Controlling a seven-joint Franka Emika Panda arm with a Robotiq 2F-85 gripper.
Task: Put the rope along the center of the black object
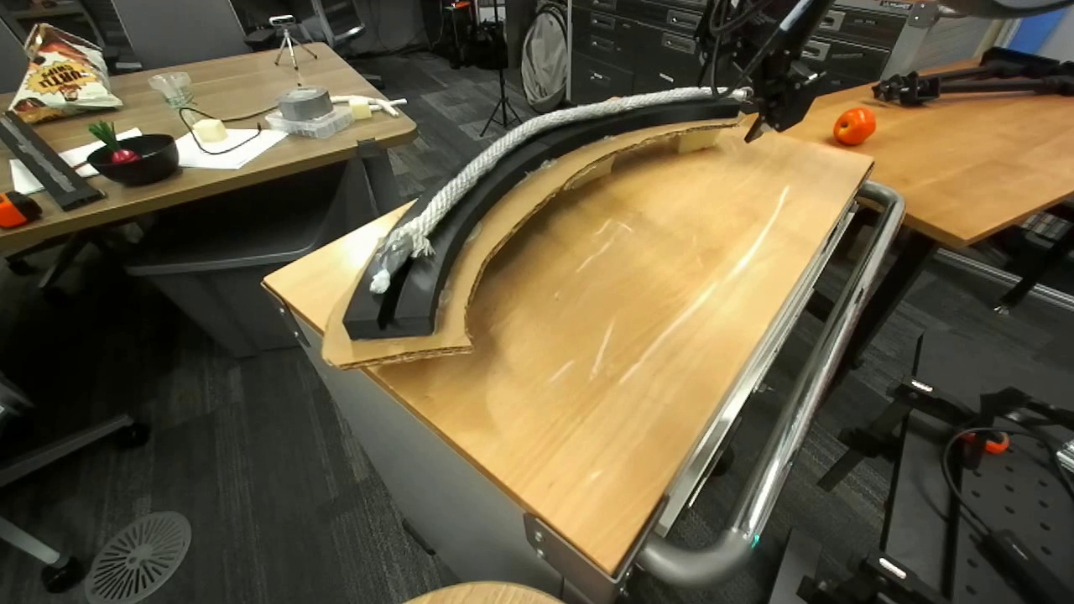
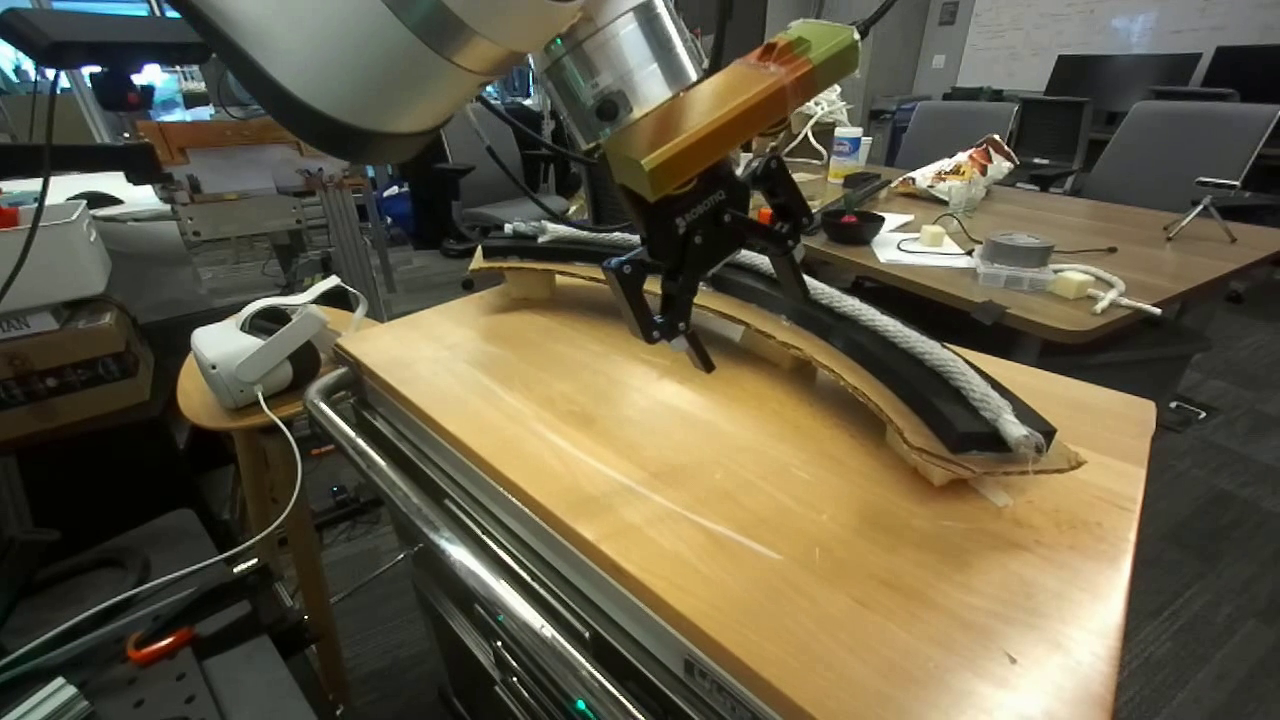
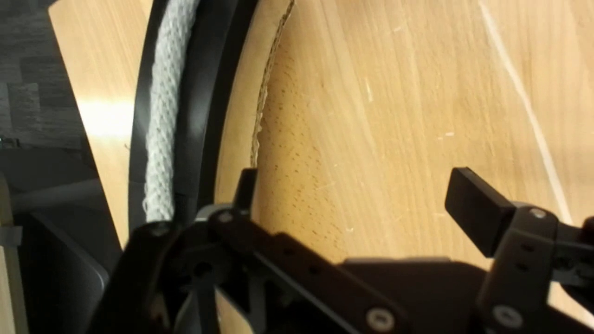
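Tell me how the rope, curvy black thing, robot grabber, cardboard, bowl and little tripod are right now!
Rope: lying lengthwise on the black object, frayed near one end
Black object: curved, resting on cardboard
Gripper: open, holding nothing
Cardboard: propped above the tabletop
Bowl: upright, holding a radish-like thing
Little tripod: standing, legs spread

your gripper (image 2: 755, 328): hangs above the wooden tabletop (image 2: 880, 560), jaws parted, hiding a stretch of the black strip (image 2: 905, 382) from view.
your rope (image 2: 905, 340): lies lengthwise on the black strip, closer to its far edge.
cardboard (image 2: 1060, 460): sits beneath the black strip.
stool (image 2: 225, 415): holds a white headset (image 2: 235, 355), just beside your wooden tabletop.
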